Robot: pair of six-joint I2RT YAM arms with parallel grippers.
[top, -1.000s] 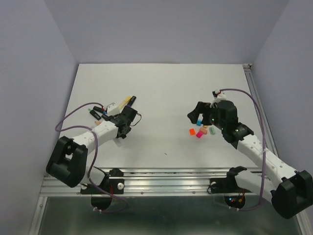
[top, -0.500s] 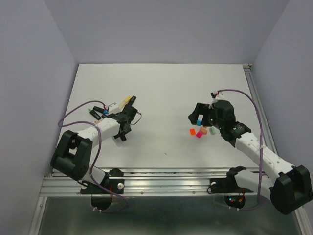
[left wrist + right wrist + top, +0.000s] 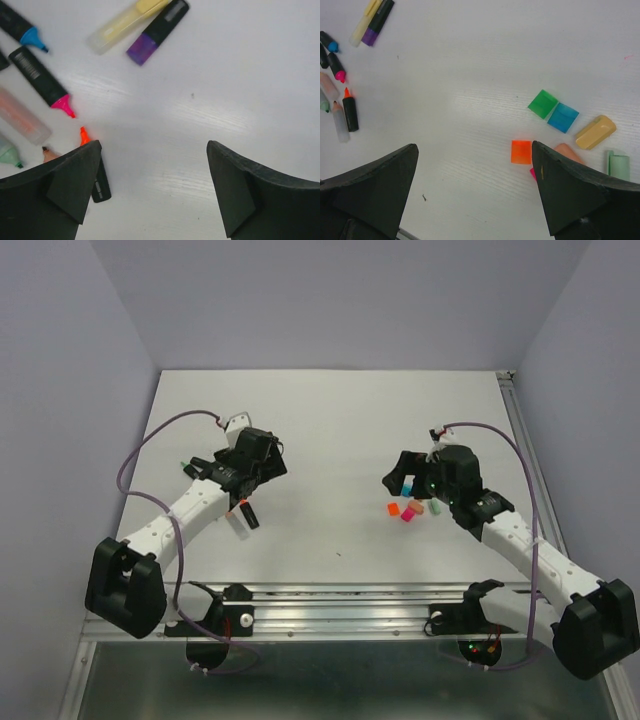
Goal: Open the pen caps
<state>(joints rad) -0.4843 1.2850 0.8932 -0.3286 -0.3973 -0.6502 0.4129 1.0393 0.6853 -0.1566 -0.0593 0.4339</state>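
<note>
**Change from a second ago:** the left gripper (image 3: 250,462) has swung up-table from the near edge of the pen group to a spot over it. Its jaws have gone from nearly closed to fully spread. The right gripper (image 3: 400,476) has barely shifted.

**Left gripper, state:** jaws wide, nothing between them.

**Right gripper, state:** jaws wide, empty, hanging over the loose caps.

**Pen caps, already off:** green cap (image 3: 543,103), blue cap (image 3: 563,117), yellow cap (image 3: 592,132), orange cap (image 3: 521,151), peach cap (image 3: 563,149) and mint cap (image 3: 619,165). A pink cap (image 3: 532,173) is mostly hidden by a right finger. All lie in one loose cluster on the white table (image 3: 330,420), right of centre.

**Pen cap, still on:** purple cap (image 3: 141,50), seated on a black pen (image 3: 170,17).

**Uncapped pens:** blue-tipped pen (image 3: 22,30), pink-tipped pen (image 3: 40,80) and orange-tipped pen (image 3: 350,111), grouped on the left. Whether the pale yellow pen (image 3: 122,25) beside the black pen carries a cap cannot be told.

**Governing relation:** in the left wrist view the purple-capped pen lies ahead of the left jaws, slightly left of their midline. Its long axis is diagonal, with the cap end nearer the gripper and the body pointing away to the right. The left arm is plainly nearer, while the right arm is well apart across the table. By judgement, this pen is the next pickup.
</note>
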